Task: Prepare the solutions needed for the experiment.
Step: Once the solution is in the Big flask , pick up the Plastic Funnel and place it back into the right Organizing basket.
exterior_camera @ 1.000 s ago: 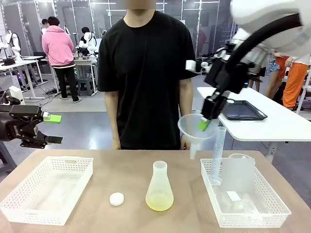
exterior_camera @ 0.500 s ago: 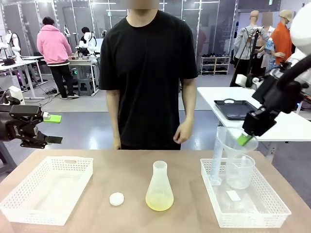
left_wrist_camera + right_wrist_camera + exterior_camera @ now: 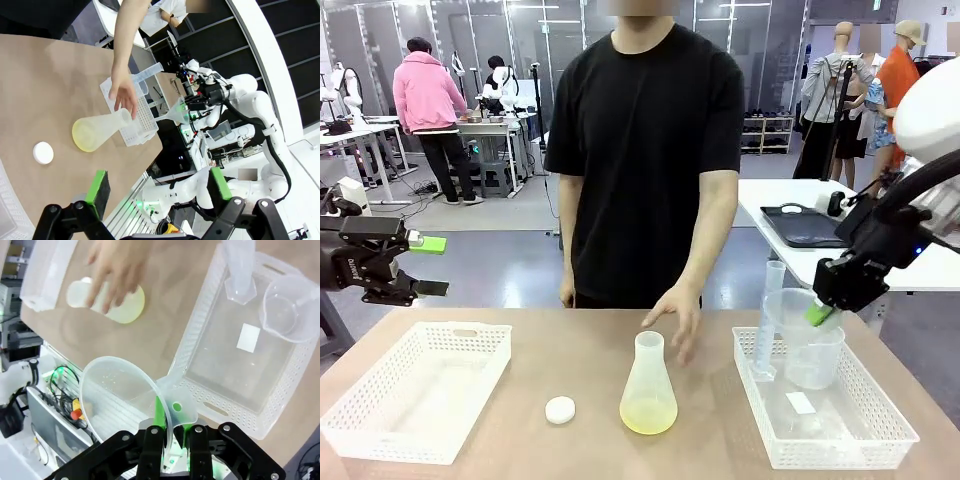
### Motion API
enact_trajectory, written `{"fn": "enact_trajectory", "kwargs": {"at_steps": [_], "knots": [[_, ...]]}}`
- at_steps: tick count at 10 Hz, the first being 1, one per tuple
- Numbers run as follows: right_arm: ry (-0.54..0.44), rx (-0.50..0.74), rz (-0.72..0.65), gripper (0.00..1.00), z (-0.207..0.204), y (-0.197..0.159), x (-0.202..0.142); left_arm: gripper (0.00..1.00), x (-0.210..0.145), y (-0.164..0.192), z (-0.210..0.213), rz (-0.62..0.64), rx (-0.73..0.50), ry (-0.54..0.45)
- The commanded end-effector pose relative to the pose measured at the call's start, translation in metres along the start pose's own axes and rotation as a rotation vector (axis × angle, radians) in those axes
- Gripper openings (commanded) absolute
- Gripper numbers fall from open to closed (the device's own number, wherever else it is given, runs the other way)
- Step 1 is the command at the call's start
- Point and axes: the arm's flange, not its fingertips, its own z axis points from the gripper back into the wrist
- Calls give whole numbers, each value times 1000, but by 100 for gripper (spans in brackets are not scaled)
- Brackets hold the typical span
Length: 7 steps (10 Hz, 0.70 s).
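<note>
Two grippers: left gripper [image 3: 432, 265] stands open at far left; right gripper [image 3: 823, 308] clamps funnel [image 3: 117, 390] rim above right basket [image 3: 825, 455]; person's hand [image 3: 675, 318] near flask [image 3: 648, 365] holding solutions [image 3: 648, 413]

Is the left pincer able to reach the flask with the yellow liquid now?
Probably yes, with care: the left pincer is open, and nothing tall stands between it and the flask, but the person's hand hovers close to its neck.
</note>
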Motion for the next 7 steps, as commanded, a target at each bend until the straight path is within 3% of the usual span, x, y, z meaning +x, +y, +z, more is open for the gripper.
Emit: {"fn": "enact_trajectory", "kwargs": {"at_steps": [1, 7], "knots": [[-12, -19, -93, 0, -19, -12, 2, 100, 1, 0, -2, -17, -25, -15], [24, -45, -210, 0, -56, -43, 4, 100, 1, 0, -2, -17, -25, -15]]}}
